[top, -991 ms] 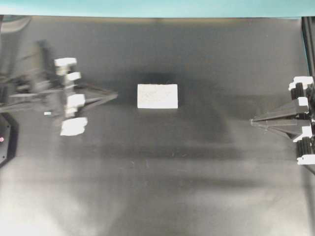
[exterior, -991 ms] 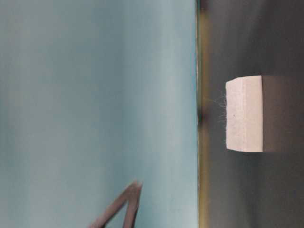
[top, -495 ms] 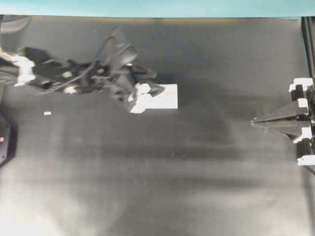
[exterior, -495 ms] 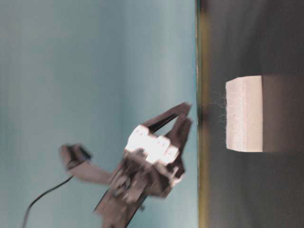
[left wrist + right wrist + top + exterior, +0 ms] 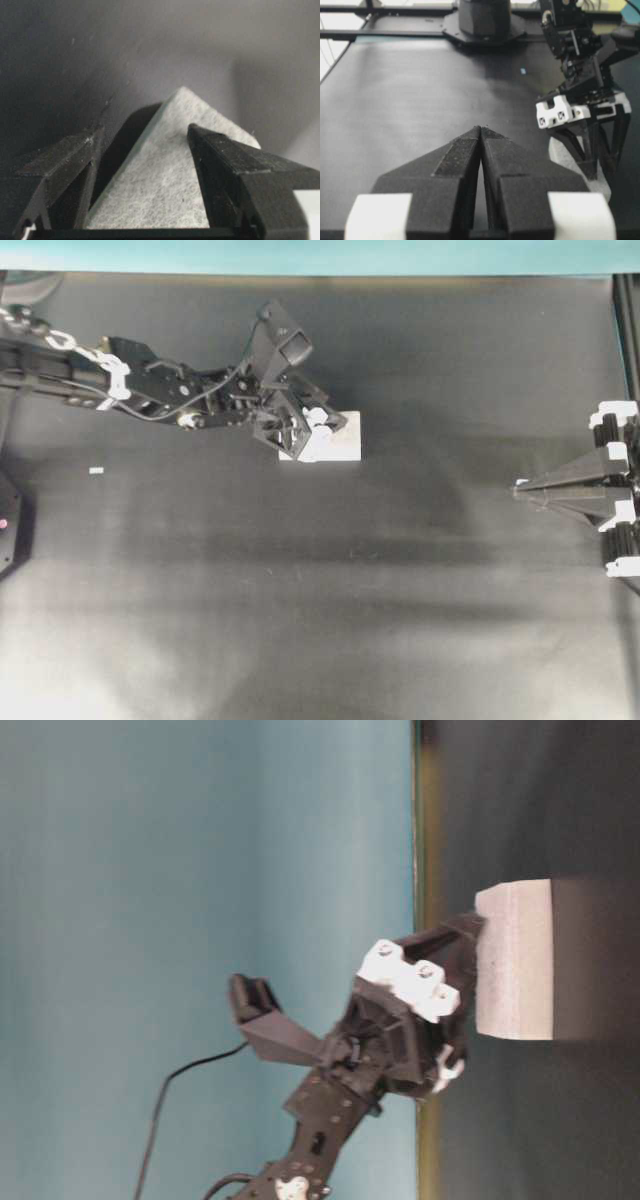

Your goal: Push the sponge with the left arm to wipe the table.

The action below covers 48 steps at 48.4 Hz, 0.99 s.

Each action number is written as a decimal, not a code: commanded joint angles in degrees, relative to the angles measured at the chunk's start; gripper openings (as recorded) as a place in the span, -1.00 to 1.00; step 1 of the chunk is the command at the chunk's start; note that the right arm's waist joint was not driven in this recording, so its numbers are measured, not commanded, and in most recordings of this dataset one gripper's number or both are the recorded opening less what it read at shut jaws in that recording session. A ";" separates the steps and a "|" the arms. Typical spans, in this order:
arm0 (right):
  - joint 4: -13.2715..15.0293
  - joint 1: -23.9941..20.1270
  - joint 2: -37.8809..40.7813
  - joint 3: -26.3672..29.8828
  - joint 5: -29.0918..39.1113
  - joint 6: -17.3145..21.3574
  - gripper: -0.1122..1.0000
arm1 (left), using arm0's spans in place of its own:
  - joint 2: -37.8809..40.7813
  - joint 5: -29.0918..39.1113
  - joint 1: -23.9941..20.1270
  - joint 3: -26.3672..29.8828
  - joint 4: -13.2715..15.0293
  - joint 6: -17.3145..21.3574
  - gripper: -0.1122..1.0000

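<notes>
The sponge [image 5: 341, 443] is a white block lying at the middle of the black table [image 5: 300, 620]. The left arm [image 5: 150, 388] reaches in from the left. Its left gripper [image 5: 305, 433] is open and stands tilted down over the sponge's left part. In the left wrist view the sponge [image 5: 170, 170] fills the gap of the left gripper [image 5: 144, 131]: one finger [image 5: 225, 155] rests over its top face, the other [image 5: 70, 160] stands off its edge. The table-level view shows the fingertips [image 5: 468, 930] touching the sponge [image 5: 515, 960]. The right gripper [image 5: 520, 487] is shut and empty at the far right.
A tiny white fleck [image 5: 96, 471] lies at the left of the table. A teal strip [image 5: 300, 255] runs along the far edge. In the right wrist view the shut right gripper [image 5: 481, 129] points across the table toward the left arm [image 5: 570, 40] and the sponge [image 5: 565, 155].
The left arm has swung in from the left and come down onto the sponge's left part. The sponge has not visibly shifted. The right arm has not moved.
</notes>
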<state>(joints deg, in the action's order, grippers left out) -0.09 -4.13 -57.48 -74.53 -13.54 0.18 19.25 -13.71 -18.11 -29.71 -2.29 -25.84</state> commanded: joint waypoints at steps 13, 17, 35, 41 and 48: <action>-0.09 0.00 0.26 -0.18 -0.26 0.18 -0.78 | -0.35 1.14 0.44 -0.97 -0.18 -3.25 0.33; -0.09 0.00 0.09 -0.35 -0.26 0.09 -0.78 | -0.53 1.67 0.70 -1.76 -0.18 -4.75 0.30; -0.09 0.00 -0.70 -0.62 -0.26 0.09 -0.78 | -3.96 1.93 3.69 -6.42 -0.18 -5.54 -0.14; -0.09 0.00 -0.79 -0.70 -0.26 0.09 -0.78 | -6.24 2.20 5.10 -8.53 -0.18 -6.33 -0.31; -0.09 0.00 -0.79 -0.70 -0.26 0.00 -0.78 | -8.79 2.90 6.59 -11.51 -0.18 -8.26 -0.38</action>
<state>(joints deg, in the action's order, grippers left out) -0.09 -4.13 -58.54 -75.59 -13.54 0.18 12.30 -11.25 -13.18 -39.81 -2.29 -33.57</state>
